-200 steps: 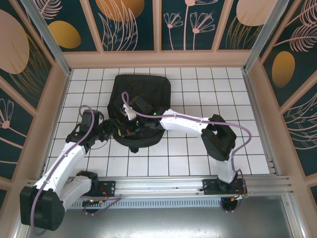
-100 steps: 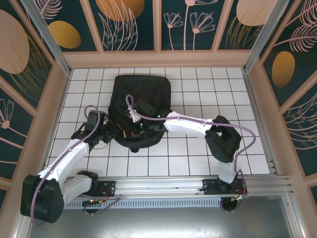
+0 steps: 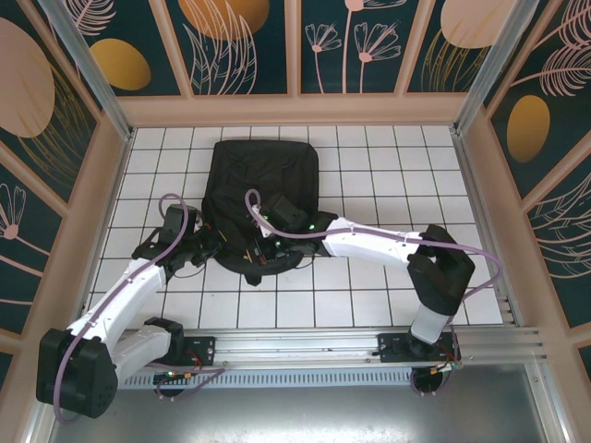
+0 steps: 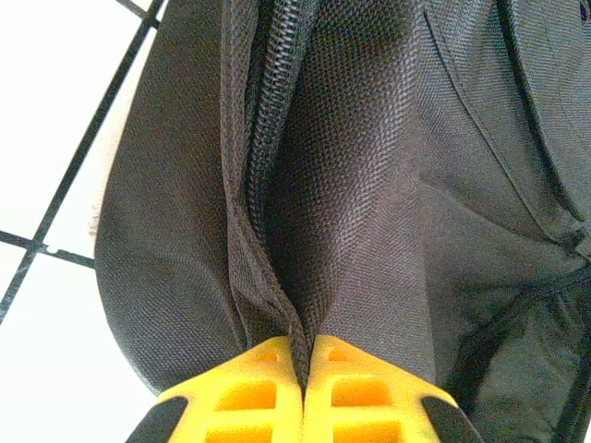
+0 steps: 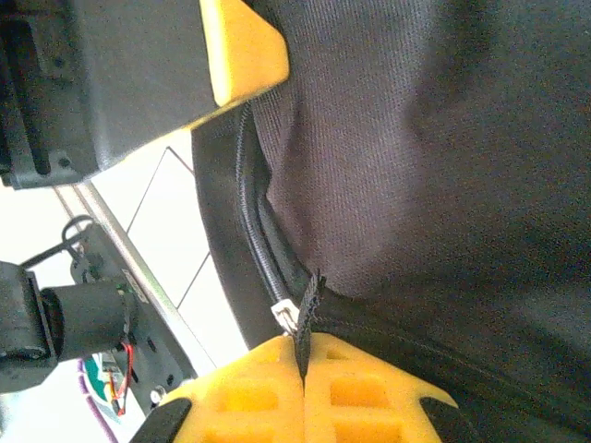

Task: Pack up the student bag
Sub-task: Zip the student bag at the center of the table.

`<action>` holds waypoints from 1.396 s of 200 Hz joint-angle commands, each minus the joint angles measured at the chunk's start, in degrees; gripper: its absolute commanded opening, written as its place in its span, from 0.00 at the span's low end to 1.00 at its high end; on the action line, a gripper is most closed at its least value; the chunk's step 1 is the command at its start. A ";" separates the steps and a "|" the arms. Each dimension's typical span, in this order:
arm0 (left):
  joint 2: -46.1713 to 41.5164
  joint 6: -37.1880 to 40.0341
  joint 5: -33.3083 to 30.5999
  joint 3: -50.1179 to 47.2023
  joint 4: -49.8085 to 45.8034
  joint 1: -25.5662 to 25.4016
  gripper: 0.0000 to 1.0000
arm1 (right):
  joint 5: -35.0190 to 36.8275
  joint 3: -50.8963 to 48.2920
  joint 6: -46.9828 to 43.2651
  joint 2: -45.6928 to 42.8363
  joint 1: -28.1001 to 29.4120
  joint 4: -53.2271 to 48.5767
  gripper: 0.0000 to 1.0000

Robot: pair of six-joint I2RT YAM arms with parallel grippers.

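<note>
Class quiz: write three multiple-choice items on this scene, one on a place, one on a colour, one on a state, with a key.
1. Where does the student bag lie? A) on the white tiled table B) on a shelf C) hung on a wall
2. What colour are the fingers? A) blue B) yellow C) green
3. What is the right gripper doing? A) open B) shut on a pen C) shut on the zipper pull
Key: 1 A, it lies flat on the tiles; 2 B, yellow in both wrist views; 3 C, the pull is pinched between them.
</note>
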 commanded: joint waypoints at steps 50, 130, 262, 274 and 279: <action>-1.57 4.39 -12.53 1.17 -3.46 1.89 0.00 | -0.70 -5.60 -3.64 -8.30 -5.03 -11.40 0.00; -0.98 7.89 -15.88 3.22 -4.24 1.91 0.00 | 8.62 -5.17 -5.09 -11.39 -13.97 -18.42 0.00; 0.43 6.78 -14.19 11.40 -10.71 1.94 0.69 | -4.61 3.41 4.28 -4.60 -3.75 -7.87 0.00; 0.52 6.52 -15.60 11.15 -12.84 1.87 0.69 | -5.83 6.76 4.30 -1.60 -2.20 -8.23 0.00; 0.52 6.52 -16.37 10.98 -13.62 1.87 0.69 | -6.23 8.08 4.30 -0.46 -1.59 -8.20 0.00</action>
